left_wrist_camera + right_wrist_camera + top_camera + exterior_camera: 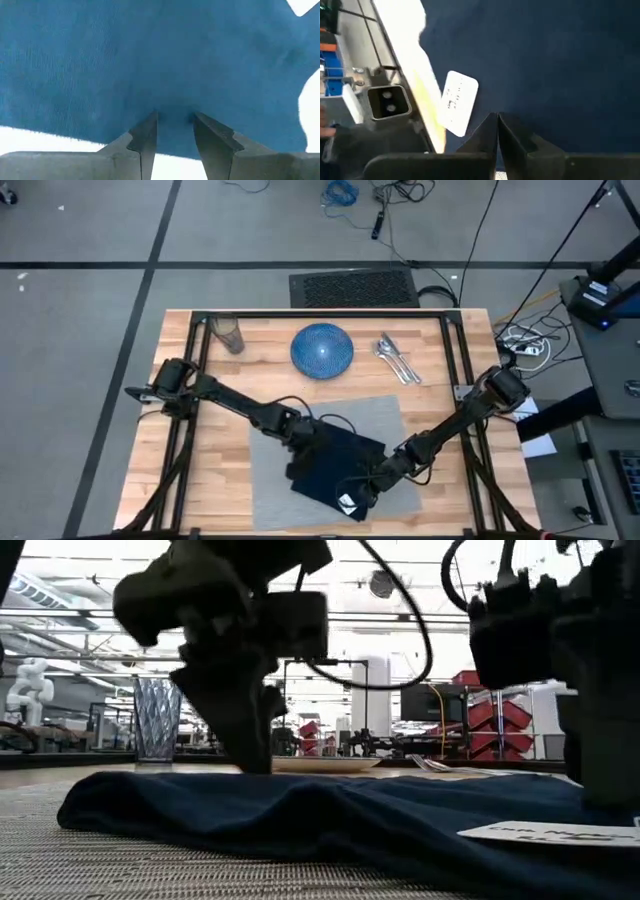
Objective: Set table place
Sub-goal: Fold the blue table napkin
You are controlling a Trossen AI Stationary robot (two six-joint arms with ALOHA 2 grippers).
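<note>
A navy napkin (335, 468) with a white label (347, 503) lies slackly spread on the grey placemat (380, 415). My left gripper (300, 444) stands at the napkin's left part, pointing down, partly open over the cloth. My right gripper (368, 480) is at the napkin's near right part, with its fingers together on the cloth. A blue plate (322, 348), the cutlery (397, 358) and a clear glass (229, 334) rest on the table (450, 380) at its far side. My left gripper has its two fingers apart over the napkin's flat cloth (175, 117), a short way in from the edge. The fingers come from above, slanting down. The napkin stays on the placemat, slack. My right gripper has its fingers (512, 135) closed on the napkin's surface (520, 100) beside the white label (459, 100), coming down from the right. The tips hide whether a fold is caught. The napkin lies on the placemat here too.
The far strip of the table holds the glass at the left, the plate in the middle and the cutlery at the right. Bare wood shows to the left (215, 450) and right of the placemat. A black frame (320, 315) edges the table.
</note>
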